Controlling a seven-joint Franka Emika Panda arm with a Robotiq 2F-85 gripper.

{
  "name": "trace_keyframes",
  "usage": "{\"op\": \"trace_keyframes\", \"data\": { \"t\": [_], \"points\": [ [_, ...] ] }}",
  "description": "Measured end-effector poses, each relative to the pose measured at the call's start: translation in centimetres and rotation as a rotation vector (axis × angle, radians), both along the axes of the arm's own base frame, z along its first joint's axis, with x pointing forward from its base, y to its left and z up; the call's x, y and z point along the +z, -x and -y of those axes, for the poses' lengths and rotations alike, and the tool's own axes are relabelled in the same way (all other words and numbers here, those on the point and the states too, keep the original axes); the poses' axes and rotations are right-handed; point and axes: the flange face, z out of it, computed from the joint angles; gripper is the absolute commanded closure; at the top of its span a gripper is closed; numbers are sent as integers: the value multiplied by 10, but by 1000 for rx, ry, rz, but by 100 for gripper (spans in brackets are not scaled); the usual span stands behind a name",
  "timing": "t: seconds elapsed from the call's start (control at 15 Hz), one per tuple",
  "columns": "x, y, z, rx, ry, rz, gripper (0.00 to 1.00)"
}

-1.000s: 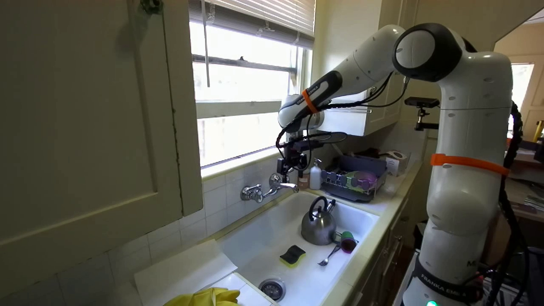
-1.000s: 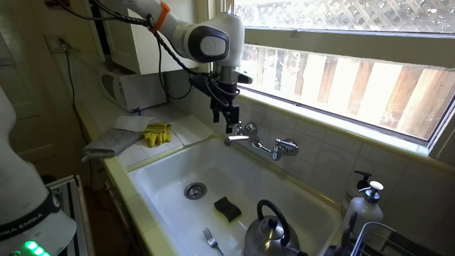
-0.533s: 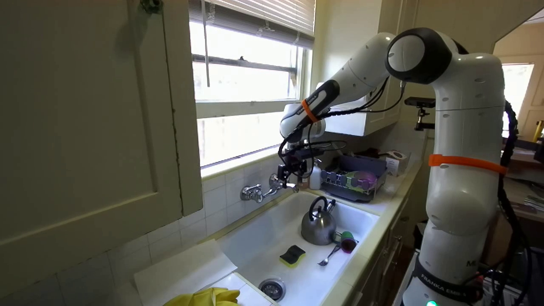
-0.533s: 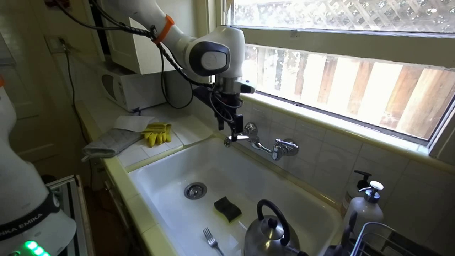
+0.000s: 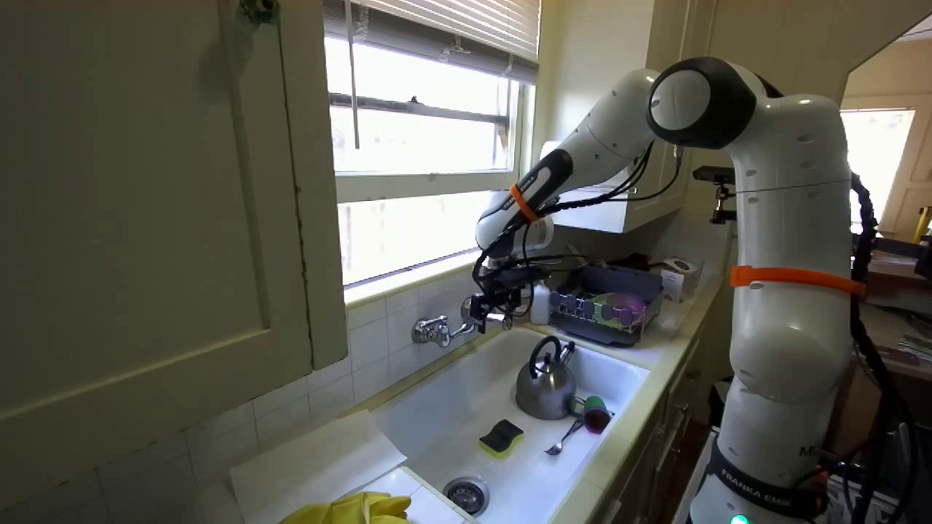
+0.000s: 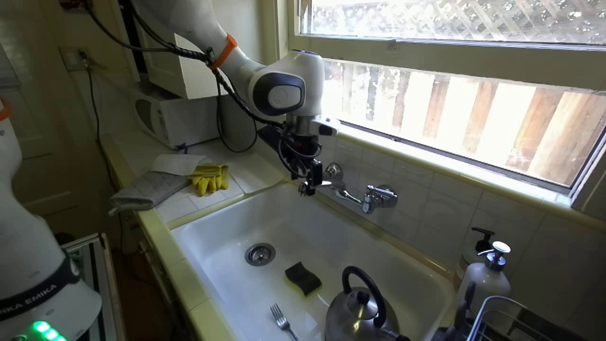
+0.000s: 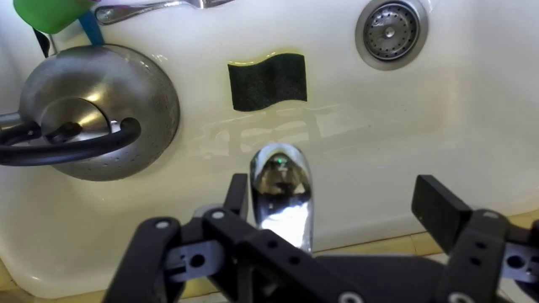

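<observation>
Gripper (image 7: pixel 334 202): over the wall side of the sink (image 7: pixel 379 181); its fingers (image 7: pixel 440 210) stand wide apart, with nothing held.
Spout (image 7: pixel 282 202): the chrome faucet spout is the thing nearest the fingers; it juts from the tiled wall (image 6: pixel 426 213) out over the sink, as seen in both exterior views.
Spout from fingers: in the wrist view it shows in the gap between them, just beside the finger at picture left and well apart from the one at picture right, so it sits off centre.
Spout's long axis: up and down the wrist view, roughly square to the line joining the fingertips; the rounded tip is toward the middle of the picture, the root hidden behind the gripper.
Contact: a thin gap seems to show between the near finger and the spout. In an exterior view a finger crosses in front of the spout; whether the fingertips reach down past it, I cannot tell.
Kettle (image 7: pixel 122 80): upright in the sink, toward picture left in the wrist view, black handle (image 7: pixel 84 149) arched over its lid.
Sponge (image 7: pixel 269 82): on the sink floor, dark side up, between kettle and drain (image 7: pixel 389 31).
Fork (image 5: pixel 564 438): on the sink floor beside the cup (image 5: pixel 595 416), which seems to lie on its side near the kettle.
Counter (image 6: pixel 177 208): yellow gloves (image 6: pixel 208 177) lie there.
</observation>
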Motion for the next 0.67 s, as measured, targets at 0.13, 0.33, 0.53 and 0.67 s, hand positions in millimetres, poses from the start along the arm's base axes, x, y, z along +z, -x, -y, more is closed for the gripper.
{"op": "trace_keyframes", "data": {
  "t": [0.13,0.33,0.53,0.67],
  "points": [
    [0,-3,-2,-20,-18,27,0],
    [1,-9,0,-69,-48,85,0],
    [1,-12,-1,-115,-77,117,0],
    [1,-13,-5,-131,-92,119,0]
  ]
}}
